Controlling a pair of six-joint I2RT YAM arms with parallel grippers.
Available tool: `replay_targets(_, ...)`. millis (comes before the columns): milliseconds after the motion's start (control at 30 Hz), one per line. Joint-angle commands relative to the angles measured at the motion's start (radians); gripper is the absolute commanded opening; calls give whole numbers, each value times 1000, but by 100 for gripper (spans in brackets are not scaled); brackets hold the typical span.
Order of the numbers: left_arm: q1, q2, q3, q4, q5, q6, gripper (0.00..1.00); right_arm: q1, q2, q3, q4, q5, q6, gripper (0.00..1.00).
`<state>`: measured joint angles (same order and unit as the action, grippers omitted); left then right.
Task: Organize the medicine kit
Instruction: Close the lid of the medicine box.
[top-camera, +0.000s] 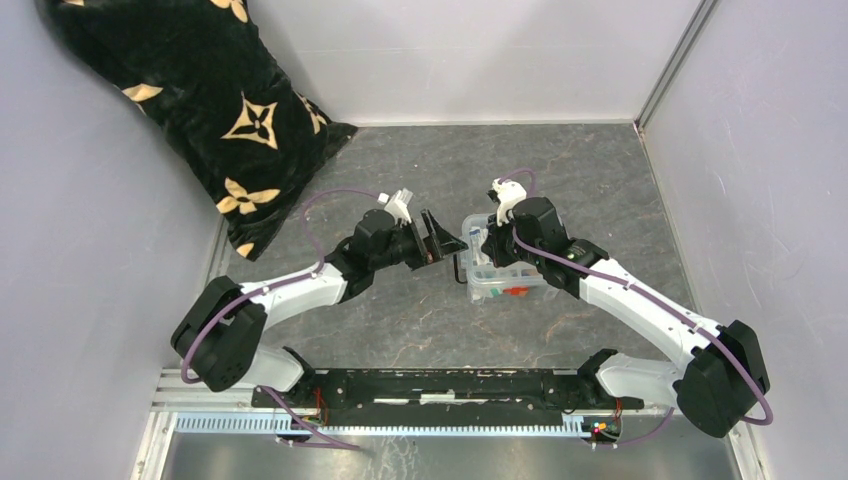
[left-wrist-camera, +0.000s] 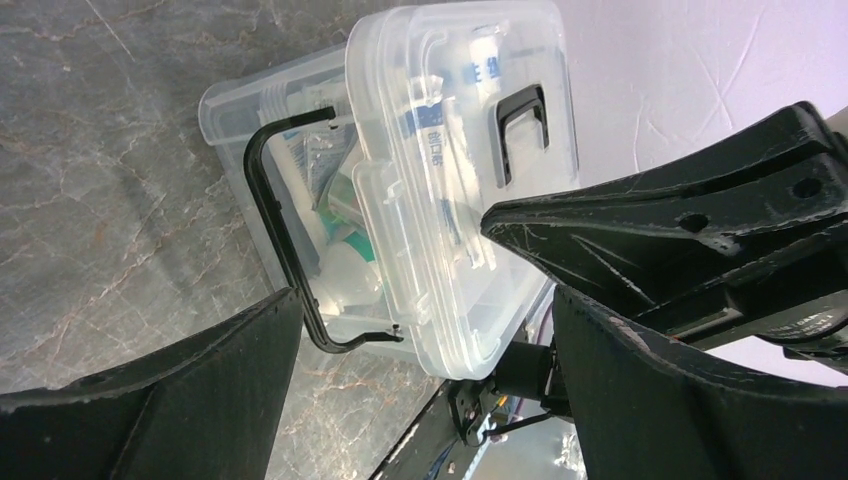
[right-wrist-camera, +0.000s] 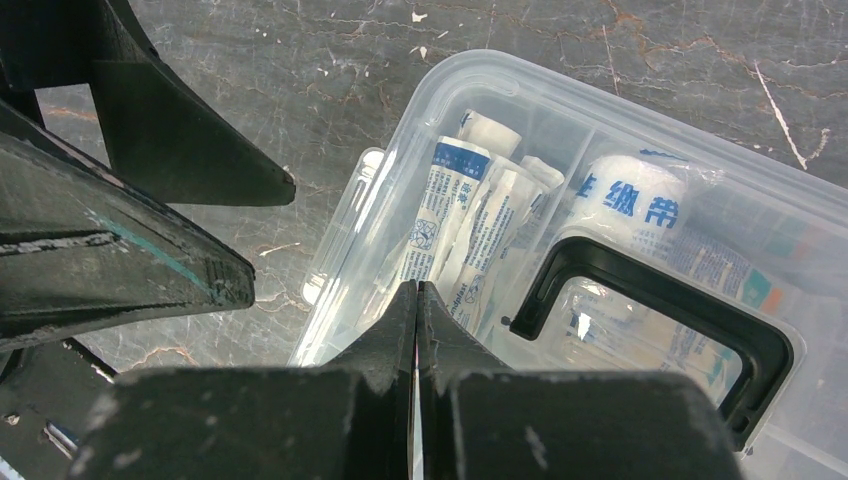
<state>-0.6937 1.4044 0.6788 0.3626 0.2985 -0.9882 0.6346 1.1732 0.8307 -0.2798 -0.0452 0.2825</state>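
Observation:
The medicine kit (top-camera: 505, 270) is a clear box at the table's middle, packed with white bandage rolls and packets (right-wrist-camera: 455, 210). Its clear lid (left-wrist-camera: 460, 150) with a black handle (right-wrist-camera: 650, 300) lies on top, square on the box. A black side clip (left-wrist-camera: 275, 230) is swung out from the box. My left gripper (top-camera: 440, 245) is open and empty beside the kit's left end, with the box corner between its fingers in the left wrist view (left-wrist-camera: 425, 340). My right gripper (right-wrist-camera: 417, 292) is shut and empty, its tips over the lid near the handle; it also shows from above (top-camera: 484, 243).
A black pillow with gold flowers (top-camera: 200, 100) leans in the back left corner. White walls (top-camera: 760, 150) close in the grey marble table (top-camera: 400, 330) on three sides. The arms' base rail (top-camera: 440, 385) runs along the near edge.

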Motion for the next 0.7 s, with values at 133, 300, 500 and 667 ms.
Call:
replay_targets(133,17,46,1,110,56,-6,100,1,12,-15,-68,-4,-11,0)
replay_targets(300,20,88,-10,134,40,-10,100,1,11,-10,-71,-4,-9,0)
replay_targets(500,26,110,-25,148,29,-8,100,2,9,-10,-77,-2,-11,0)
replay_targets(667,29,176,-44,268,89,-63,100,1,11,-12,-75,-2,-11,0)
